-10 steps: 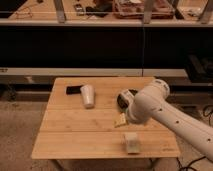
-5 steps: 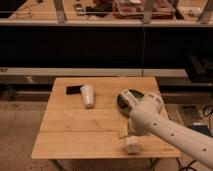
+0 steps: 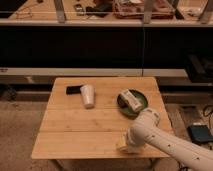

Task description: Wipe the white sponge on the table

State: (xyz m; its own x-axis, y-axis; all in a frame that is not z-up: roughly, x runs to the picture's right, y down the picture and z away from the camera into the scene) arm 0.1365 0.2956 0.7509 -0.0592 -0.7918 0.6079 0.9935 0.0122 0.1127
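Note:
The white sponge (image 3: 121, 145) lies near the front edge of the light-wood table (image 3: 75, 131), right of the middle. It is mostly hidden under my arm. My gripper (image 3: 127, 145) comes in from the lower right and sits down at the sponge, on or right against it. The white arm's wrist (image 3: 145, 125) covers the gripper from above.
A white tapered cup (image 3: 88, 95) stands at the table's back middle with a black flat object (image 3: 74, 90) behind it. A dark plate (image 3: 133, 102) holding a pale item (image 3: 131, 98) sits at the back right. A long dark shelving bench (image 3: 100, 45) runs behind.
The arm has moved down and toward the table's front edge, from near the plate onto the sponge, which it now mostly covers. The cup and plate have not moved.

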